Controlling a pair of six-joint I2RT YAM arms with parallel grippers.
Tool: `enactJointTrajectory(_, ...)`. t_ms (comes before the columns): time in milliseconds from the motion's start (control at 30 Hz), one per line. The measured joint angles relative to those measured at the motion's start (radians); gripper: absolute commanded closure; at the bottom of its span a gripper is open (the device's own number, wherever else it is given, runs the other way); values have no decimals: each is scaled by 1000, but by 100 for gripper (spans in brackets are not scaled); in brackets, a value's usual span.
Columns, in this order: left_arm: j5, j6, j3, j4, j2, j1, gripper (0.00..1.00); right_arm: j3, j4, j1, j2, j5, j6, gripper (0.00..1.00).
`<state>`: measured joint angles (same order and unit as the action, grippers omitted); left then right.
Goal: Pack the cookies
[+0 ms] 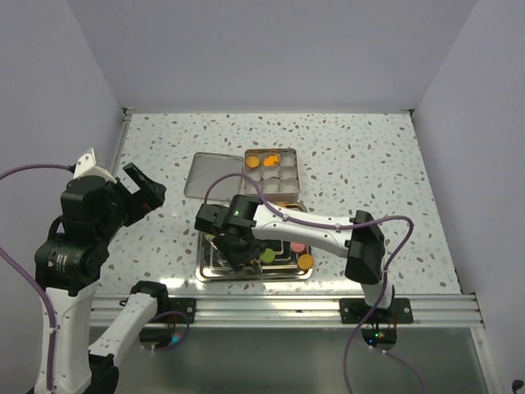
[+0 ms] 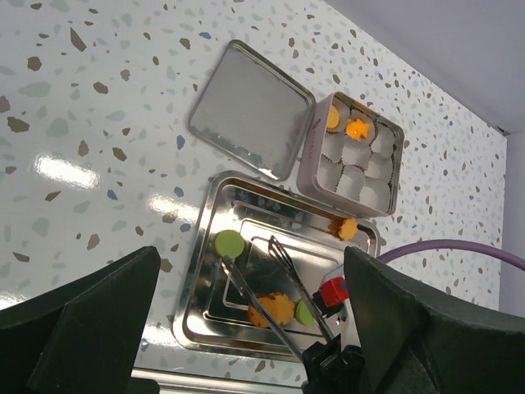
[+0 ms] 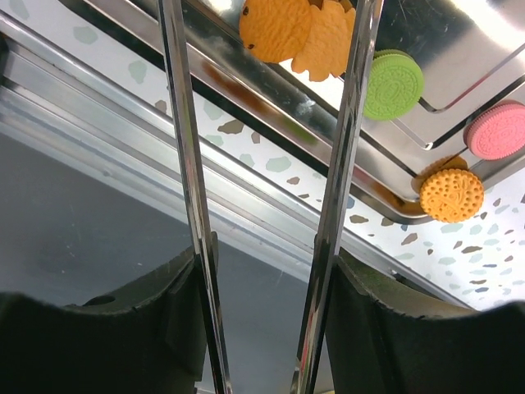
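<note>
Glossy metal tray (image 3: 459, 49), matt embossed cookies (image 3: 279, 29), smooth speckled tabletop (image 2: 98, 123).

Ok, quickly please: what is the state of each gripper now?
Left gripper: open, holding nothing.
Right gripper: holding open metal tongs, their long tines on either side of the orange cookies, not clamping them.

a robotics lab cell: plain white walls (image 1: 262, 49) box in a speckled table (image 1: 369, 156), with a cabled left arm (image 1: 74, 246) and right arm (image 1: 316, 231) bolted to an aluminium rail (image 1: 271, 310) along its near edge.
</note>
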<state>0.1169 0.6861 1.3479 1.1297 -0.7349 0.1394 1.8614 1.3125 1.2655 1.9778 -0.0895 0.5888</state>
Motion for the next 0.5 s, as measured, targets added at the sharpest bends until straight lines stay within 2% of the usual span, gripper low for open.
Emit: enactJointTrajectory(500,32,-37,62,40,0,0,0,-18,-12,17,65,3,-7,47)
